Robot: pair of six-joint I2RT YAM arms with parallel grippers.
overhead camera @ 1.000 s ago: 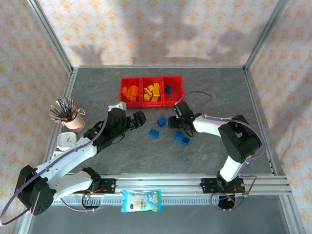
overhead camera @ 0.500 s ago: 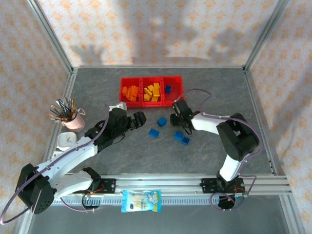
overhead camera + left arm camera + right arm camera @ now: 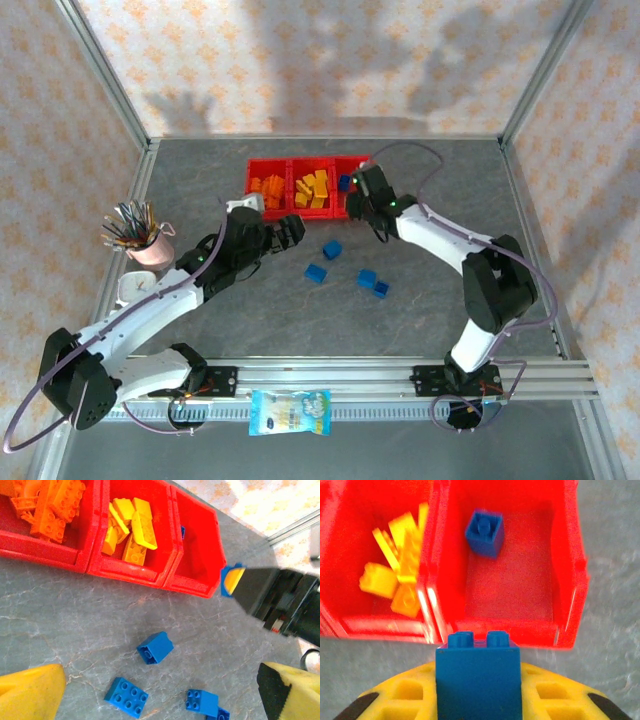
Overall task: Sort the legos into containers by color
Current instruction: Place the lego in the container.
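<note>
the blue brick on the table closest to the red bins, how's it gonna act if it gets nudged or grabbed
The small blue plastic brick is boxy with flat faces, so it would likely slide or topple on the grey tabletop rather than roll. It looks rigid and probably light. Its glossy sides might slip unless pinched squarely.

A robot lab cell: aluminium frame (image 3: 105, 70), patterned backdrop walls (image 3: 300, 60).

No writing can be read. The blue-and-white snack packet (image 3: 289, 412) at the near edge carries print too small to make out, and so does the small white dial (image 3: 137, 288) beside the pink pen cup (image 3: 150, 250).
</note>
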